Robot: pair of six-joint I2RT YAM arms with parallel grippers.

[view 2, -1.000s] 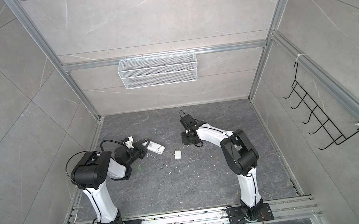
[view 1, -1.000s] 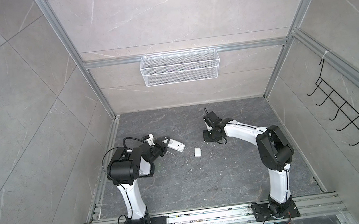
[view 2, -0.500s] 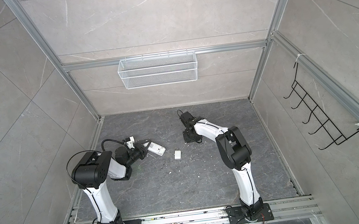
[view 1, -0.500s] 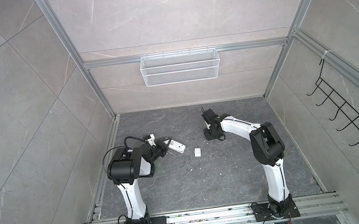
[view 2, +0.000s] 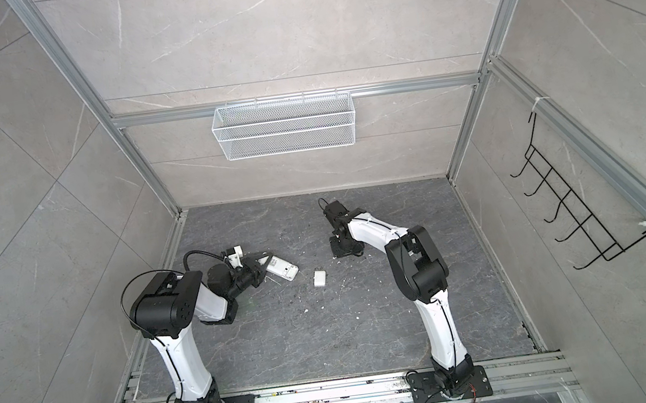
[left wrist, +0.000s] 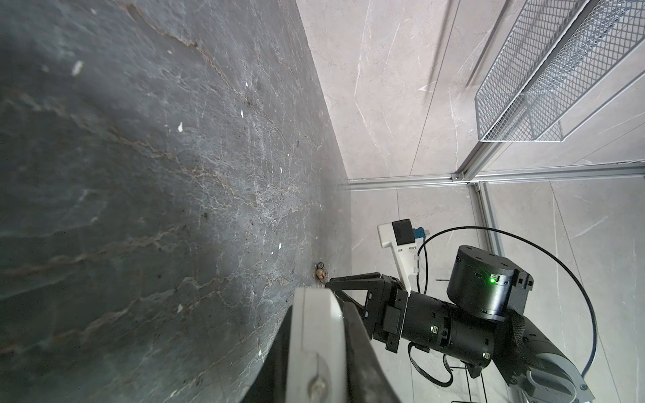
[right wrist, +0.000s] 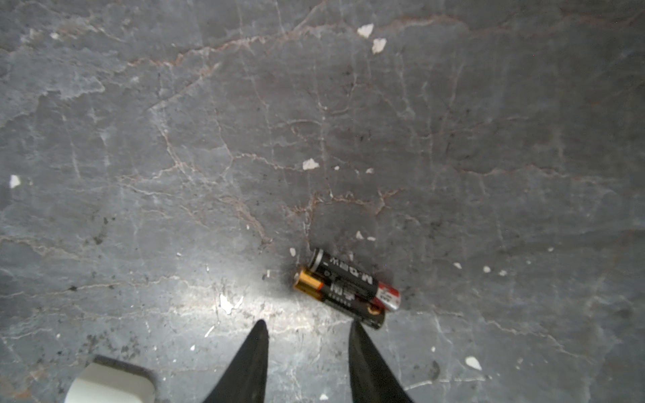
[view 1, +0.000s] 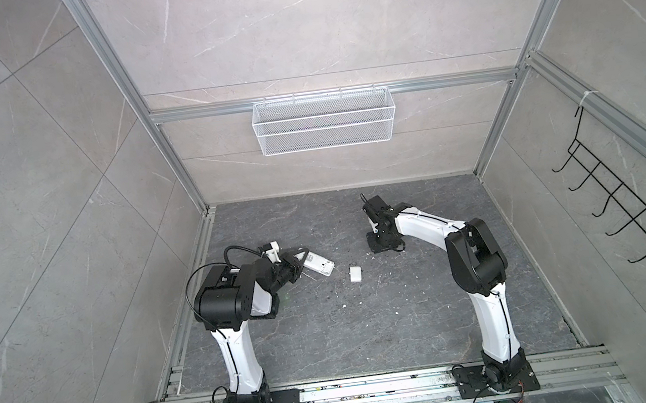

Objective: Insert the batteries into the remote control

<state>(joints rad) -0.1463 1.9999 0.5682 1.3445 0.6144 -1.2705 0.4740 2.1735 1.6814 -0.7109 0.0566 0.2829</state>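
Left claw: the left claw [view 1: 298,260] is clamped on one end of the remote control [view 1: 318,266]. In the left wrist view the remote control [left wrist: 316,349] shows edge-on between two dark fingers [left wrist: 361,352].
Remote control: it is white and long, over the left part of the dark floor [view 1: 329,335]. Its free end sticks out toward the middle. I cannot tell if it rests on the floor or is lifted a bit.
Right claw: the right claw [right wrist: 308,328] points down at the floor near the back. Its two black fingers are apart, with nothing between them.
Batteries: two batteries [right wrist: 345,288] lie flat on the floor, side by side and touching. They are just past the right claw's tips, a bit off to one side. One tip is right at the end of the nearer one.
White cover: a small white cover [view 1: 356,285] lies flat on the floor between the two claws, apart from the remote control.
Back wall: a wire basket [view 1: 324,127] hangs there.
Right wall: black hooks [view 1: 624,211] hang there.
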